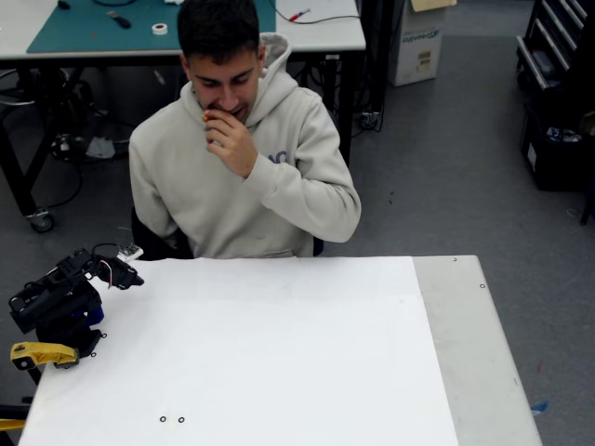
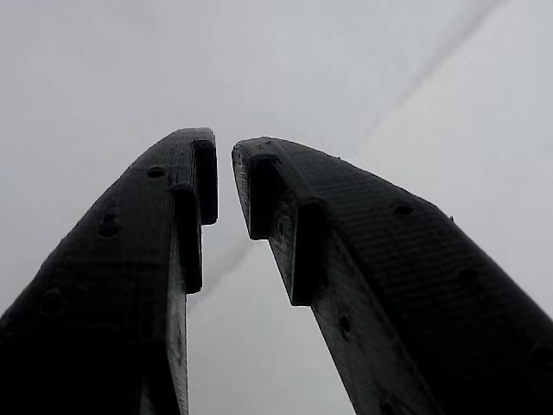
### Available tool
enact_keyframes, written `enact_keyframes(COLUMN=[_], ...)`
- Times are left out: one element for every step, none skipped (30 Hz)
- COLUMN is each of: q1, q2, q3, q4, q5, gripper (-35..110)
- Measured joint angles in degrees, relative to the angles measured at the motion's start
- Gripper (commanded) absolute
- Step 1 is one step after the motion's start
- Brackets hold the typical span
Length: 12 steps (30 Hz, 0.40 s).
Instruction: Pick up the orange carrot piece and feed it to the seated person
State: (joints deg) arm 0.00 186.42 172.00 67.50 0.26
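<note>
The seated person [image 1: 244,167], in a light beige hoodie, sits behind the far edge of the white table [image 1: 279,362]. One hand is raised to the mouth, and the orange carrot piece [image 1: 206,116] shows as a small orange spot between the fingers and the lips. My black arm is folded at the table's left edge in the fixed view, with the gripper [image 1: 130,277] pointing right, well away from the person. In the wrist view the gripper [image 2: 225,151] has its two black fingers almost together at the tips, with nothing held between them.
A yellow clamp [image 1: 42,353] fixes the arm's base at the table's left edge. A bare grey strip [image 1: 474,353] runs down the table's right side. Behind the person stands a workbench with a green mat [image 1: 93,28] and small tools.
</note>
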Motion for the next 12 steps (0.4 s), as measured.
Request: enact_keyframes(q1=[-0.6, -1.0, -0.7, -0.1, 0.4, 0.4, 0.2, -0.1, -0.2, -0.2, 0.0, 0.3], q2=[0.3, 0.2, 0.1, 0.0, 0.0, 0.4, 0.8, 1.1, 1.1, 1.2, 1.2, 1.2], q3=[-0.3, -0.5, -0.6, -0.6, -0.6, -0.6, -0.6, -0.6, -0.6, -0.6, -0.6, -0.6], q4=[0.2, 0.4, 0.4, 0.4, 0.4, 0.4, 0.4, 0.4, 0.4, 0.4, 0.4, 0.4], q5=[0.0, 0.0, 0.0, 0.0, 0.0, 0.0, 0.0, 0.0, 0.0, 0.0, 0.0, 0.0], gripper=[-1, -1, -1, -1, -1, -1, -1, -1, -1, -1, -1, -1])
